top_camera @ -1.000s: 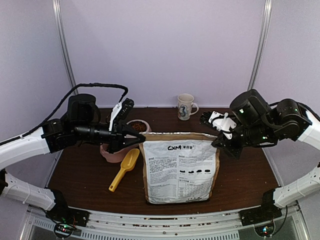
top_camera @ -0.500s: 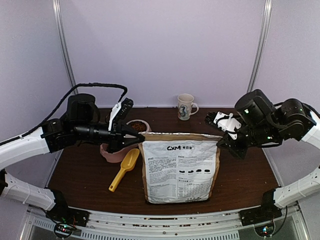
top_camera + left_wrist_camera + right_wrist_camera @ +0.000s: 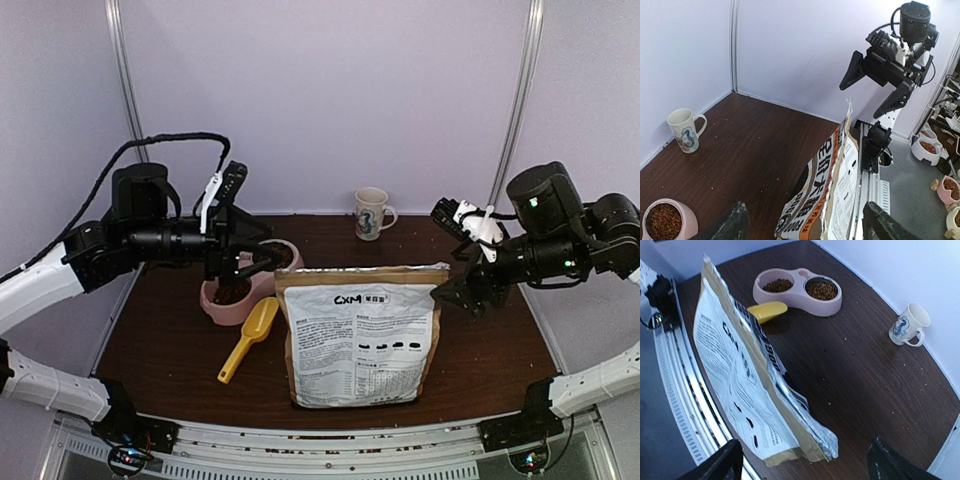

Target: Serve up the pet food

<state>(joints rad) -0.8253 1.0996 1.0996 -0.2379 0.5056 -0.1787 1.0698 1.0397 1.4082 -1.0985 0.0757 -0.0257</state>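
Right wrist view: small dark reddish-brown kibble pellets [image 3: 821, 289] fill the pink double bowl [image 3: 795, 302]. Loose, light: use the yellow plastic scoop [image 3: 250, 336], gripping its handle. Left gripper [image 3: 807, 227], right gripper [image 3: 805, 462]: wide, empty.

We read one brand: "CxM" in bold dark letters, with a few small characters after it that we cannot make out. It stands at the head of the white panel on the bag [image 3: 360, 340], which lies between the left gripper [image 3: 248, 232] and the right gripper [image 3: 458, 258]. The fine print beneath is illegible. The mug [image 3: 372, 213], beyond both grippers, bears a blue mark we cannot read.
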